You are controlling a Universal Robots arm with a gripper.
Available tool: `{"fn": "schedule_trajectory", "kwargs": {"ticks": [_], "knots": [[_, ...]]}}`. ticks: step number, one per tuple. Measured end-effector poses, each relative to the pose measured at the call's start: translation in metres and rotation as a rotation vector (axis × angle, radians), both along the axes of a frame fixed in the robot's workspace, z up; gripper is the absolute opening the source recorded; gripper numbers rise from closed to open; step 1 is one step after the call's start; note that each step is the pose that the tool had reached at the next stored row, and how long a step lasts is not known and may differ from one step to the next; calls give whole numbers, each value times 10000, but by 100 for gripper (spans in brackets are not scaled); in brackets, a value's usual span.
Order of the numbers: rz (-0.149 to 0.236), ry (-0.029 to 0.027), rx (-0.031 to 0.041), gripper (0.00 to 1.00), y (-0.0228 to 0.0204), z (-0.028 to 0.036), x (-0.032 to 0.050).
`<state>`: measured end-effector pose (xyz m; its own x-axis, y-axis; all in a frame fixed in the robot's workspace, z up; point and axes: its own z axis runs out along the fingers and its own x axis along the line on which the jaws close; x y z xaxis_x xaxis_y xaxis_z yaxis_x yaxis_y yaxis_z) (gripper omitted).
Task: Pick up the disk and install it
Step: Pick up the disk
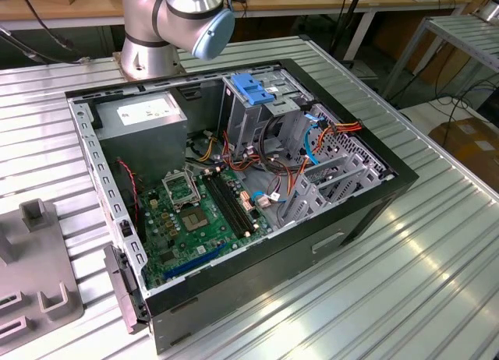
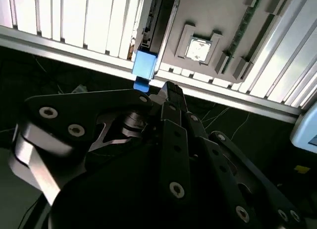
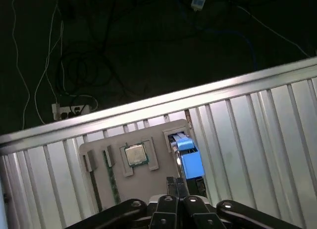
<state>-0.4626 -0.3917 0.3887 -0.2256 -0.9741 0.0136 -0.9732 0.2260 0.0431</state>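
— Where's the flat silver-grey metal disk (image 3: 190, 160) in its light-blue plastic bracket?
— On edge in the grey tray (image 3: 95, 147) on the ribbed metal worktop (image 3: 247, 135). The gripper (image 3: 177, 186) hangs near it, jaws closed on nothing.
— Handling?
— Likely stiff, hefty, shock-sensitive. Grip the bracket's sides.

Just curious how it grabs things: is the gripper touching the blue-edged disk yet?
Not yet. In both wrist views the gripper sits right by the disk, but it isn't touching it.
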Motion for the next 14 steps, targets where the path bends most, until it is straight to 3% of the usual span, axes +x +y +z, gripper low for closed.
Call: {"fn": "schedule_trajectory", "kwargs": {"ticks": [5, 7, 10, 12, 13, 14], "knots": [[1108, 0, 0, 10, 0, 0, 0], [1858, 0, 0, 10, 0, 0, 0], [2678, -1, -3, 10, 0, -5, 0], [2794, -53, -31, 11, 1, -8, -1], [2798, -104, -53, 17, 10, -16, 1], [2797, -117, -55, 23, 15, -24, 1]]}}
